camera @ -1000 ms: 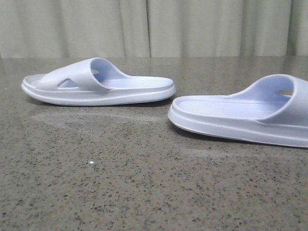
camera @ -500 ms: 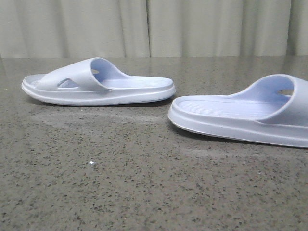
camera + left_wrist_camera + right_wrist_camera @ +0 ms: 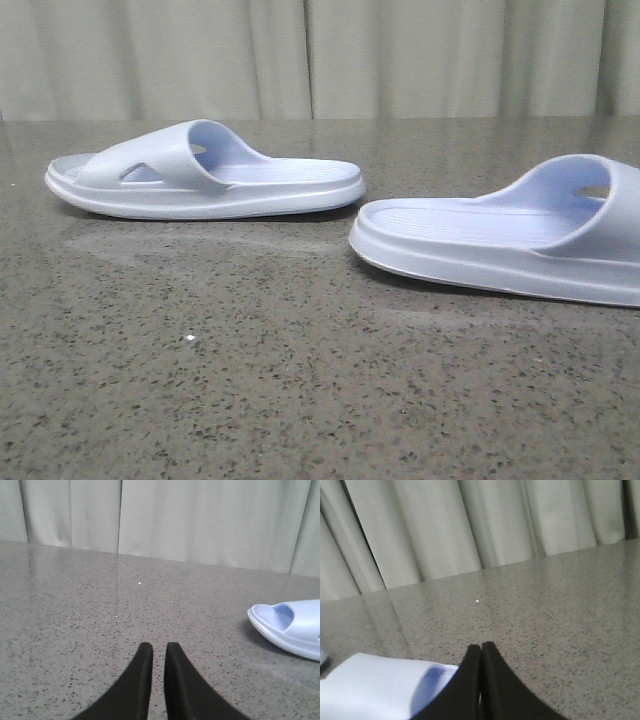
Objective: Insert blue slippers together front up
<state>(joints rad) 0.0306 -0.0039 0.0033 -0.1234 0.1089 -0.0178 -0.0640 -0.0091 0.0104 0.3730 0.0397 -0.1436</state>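
Two pale blue slippers lie flat on the speckled grey table. One slipper is at the back left, its strap toward the left. The other slipper is nearer on the right, its strap toward the right edge. Neither gripper shows in the front view. In the left wrist view my left gripper is empty, its jaws almost together with a thin gap, and a slipper's end lies apart from it. In the right wrist view my right gripper is shut and empty, with a slipper close beside it.
The table is dark grey speckled stone. A pale curtain hangs behind its far edge. A small white speck lies on the table in front of the left slipper.
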